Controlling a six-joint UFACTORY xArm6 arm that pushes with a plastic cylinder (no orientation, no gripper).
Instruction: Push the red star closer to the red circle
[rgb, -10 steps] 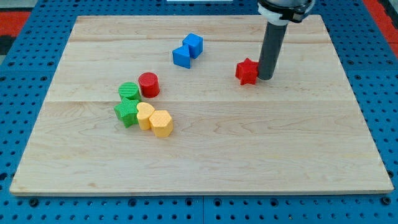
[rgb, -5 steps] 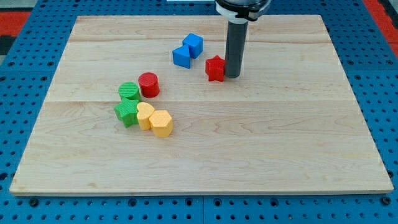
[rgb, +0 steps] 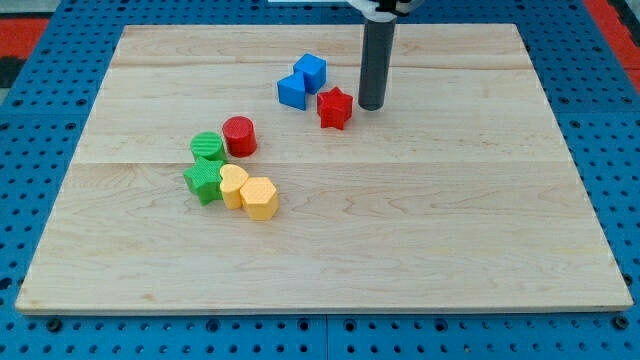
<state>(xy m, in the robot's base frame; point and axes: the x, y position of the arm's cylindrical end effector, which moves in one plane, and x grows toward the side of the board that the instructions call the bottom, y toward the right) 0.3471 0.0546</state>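
1. Board (rgb: 470, 240): red circle (rgb: 239, 135) sits left of centre.
2. Red star (rgb: 335, 108) lies just right of the blue blocks (rgb: 301, 82).
3. My tip (rgb: 371, 105), a bare rod holding nothing, stands just right of the star, apart; an off-centre push could jam the star into them.

Desk (rgb: 400, 220): pale wood, lengthwise grain, planks faintly banded. Surround (rgb: 40, 120): blue pegboard dotted with dark holes; red patches at the view's top corners. Rod: dark grey-black to my tip (rgb: 371, 106). Red star (rgb: 334, 108); red circle (rgb: 239, 136). Two blue blocks (rgb: 303, 81). Green circle (rgb: 207, 147); green star (rgb: 204, 181). Two yellow blocks (rgb: 248, 192).
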